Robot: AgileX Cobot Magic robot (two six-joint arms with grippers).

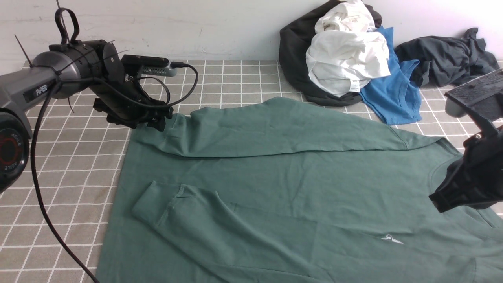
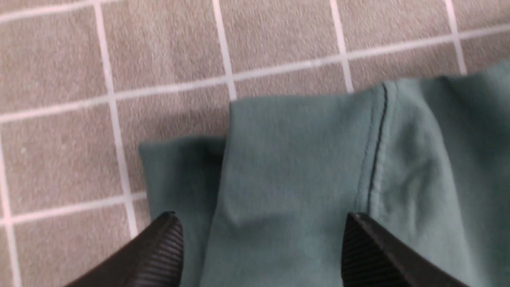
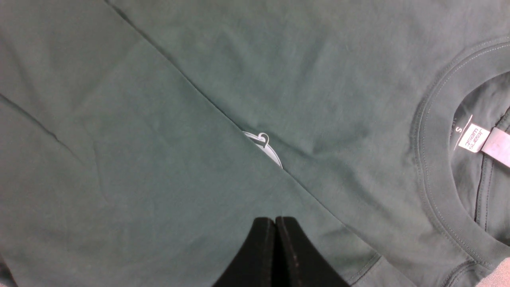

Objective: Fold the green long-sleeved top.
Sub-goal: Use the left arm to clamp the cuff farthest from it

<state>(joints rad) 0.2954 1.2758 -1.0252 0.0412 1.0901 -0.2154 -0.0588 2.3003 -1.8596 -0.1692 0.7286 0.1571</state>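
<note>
Green long-sleeved top (image 1: pixel 275 184) spread on the grid-patterned worktop (image 1: pixel 78 165), both sleeves folded across its body.
Left claw (image 2: pixel 261 231) stands released, jaws wide over the far sleeve's cuff (image 2: pixel 295 159); right claw (image 3: pixel 275 225) is clenched, empty, over the chest near the collar.

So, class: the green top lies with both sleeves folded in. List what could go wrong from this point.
1. The open left tool straddles the far sleeve's cuff; on pulling away, a finger could snag it and undo that fold.
2. The blue T-shirt lies close to the far edge of the green top and might get caught in the next fold.
</note>
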